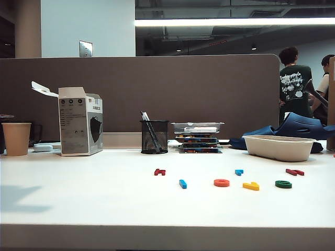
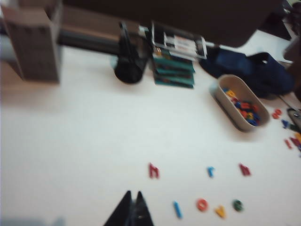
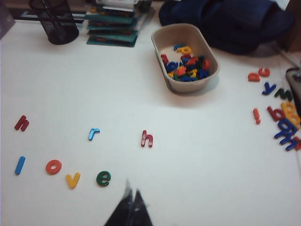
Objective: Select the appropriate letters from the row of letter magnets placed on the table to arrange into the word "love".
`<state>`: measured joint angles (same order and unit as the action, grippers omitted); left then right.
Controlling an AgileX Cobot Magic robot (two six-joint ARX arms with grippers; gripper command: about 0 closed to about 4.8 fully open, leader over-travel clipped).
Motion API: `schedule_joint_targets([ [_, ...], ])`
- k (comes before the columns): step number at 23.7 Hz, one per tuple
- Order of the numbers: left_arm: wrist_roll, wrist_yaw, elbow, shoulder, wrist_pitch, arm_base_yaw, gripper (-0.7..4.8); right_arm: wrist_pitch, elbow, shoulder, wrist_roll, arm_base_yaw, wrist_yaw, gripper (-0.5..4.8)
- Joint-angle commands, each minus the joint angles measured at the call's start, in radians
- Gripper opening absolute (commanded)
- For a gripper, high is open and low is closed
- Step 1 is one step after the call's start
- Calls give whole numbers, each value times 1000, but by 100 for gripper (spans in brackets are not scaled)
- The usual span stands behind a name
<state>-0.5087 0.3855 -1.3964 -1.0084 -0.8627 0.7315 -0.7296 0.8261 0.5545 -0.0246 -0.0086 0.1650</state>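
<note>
On the white table the front row reads blue bar, orange ring, yellow V and green letter, side by side. Behind them lie two dark red letters and a light blue one. In the right wrist view the same row spells l, o, v, e. My right gripper hangs shut and empty beside the e, raised off the table. My left gripper is shut and empty, high above the table. Neither gripper shows in the exterior view.
A beige tray with several loose letters stands at the back right. More loose letters lie right of it. A mesh pen holder, stacked boxes, a white carton and a paper cup line the back.
</note>
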Motion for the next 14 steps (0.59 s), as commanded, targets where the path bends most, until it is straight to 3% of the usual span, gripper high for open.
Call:
schedule_joint_targets([
  [1,116,15,-5,11,23,-77,-5,5,3,-23,-28,27,-60,-6],
  [7,295,-13,-5,71,18,-283,-5,-7,-18,-77,-28,41,-73,-6],
  [14,345,-3,-4,208,-60,-369,-5,-21,-79,-165,-26,48,-81,-6],
])
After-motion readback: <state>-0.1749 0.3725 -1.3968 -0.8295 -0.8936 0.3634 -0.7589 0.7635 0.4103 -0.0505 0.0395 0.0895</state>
